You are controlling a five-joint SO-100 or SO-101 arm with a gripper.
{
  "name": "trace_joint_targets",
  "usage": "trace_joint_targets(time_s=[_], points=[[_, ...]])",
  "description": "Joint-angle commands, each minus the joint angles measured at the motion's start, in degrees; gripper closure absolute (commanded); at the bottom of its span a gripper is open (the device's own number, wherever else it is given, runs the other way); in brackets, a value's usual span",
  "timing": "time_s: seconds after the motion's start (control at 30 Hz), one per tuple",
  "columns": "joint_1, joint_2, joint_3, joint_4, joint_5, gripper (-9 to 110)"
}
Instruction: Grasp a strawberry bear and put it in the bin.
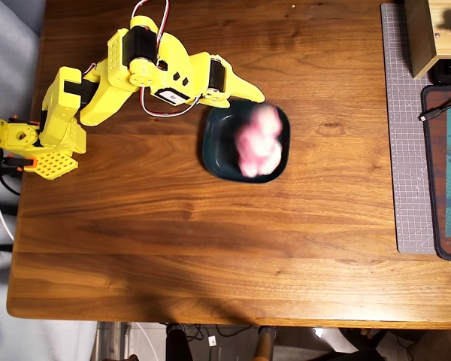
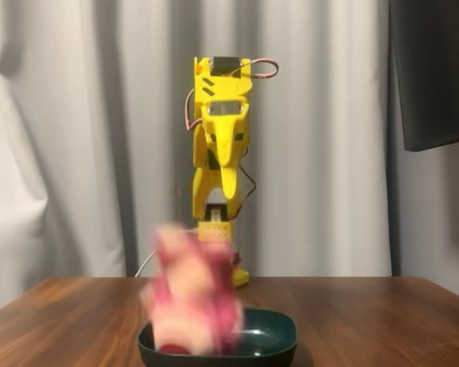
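So the bear (image 1: 258, 141) is a pink motion-blurred smear right at the bin (image 1: 219, 154), well apart from the gripper (image 1: 249, 94). In the fixed view the bear (image 2: 193, 298) looks like it's down inside the bin (image 2: 271, 340), though it's too blurry to say if it's fully settled. The gripper (image 2: 223, 200) hangs empty up above the desk (image 1: 210, 241), its fingers spread apart with nothing between them. The yellow arm (image 1: 128, 71) reaches toward the bin's upper-left rim in the overhead view.
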Motion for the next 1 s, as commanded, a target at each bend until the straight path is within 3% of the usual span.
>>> trace_joint_targets(time_s=[0.0,0.63,0.77,0.97], points=[[-0.7,2.5,0.1,2.8,-0.4,74],[-2.4,7.2,3.1,2.9,-1.0,77],[-3.2,16.2,5.0,2.9,-0.4,99],[-8.7,43.9,24.7,2.9,-0.9,99]])
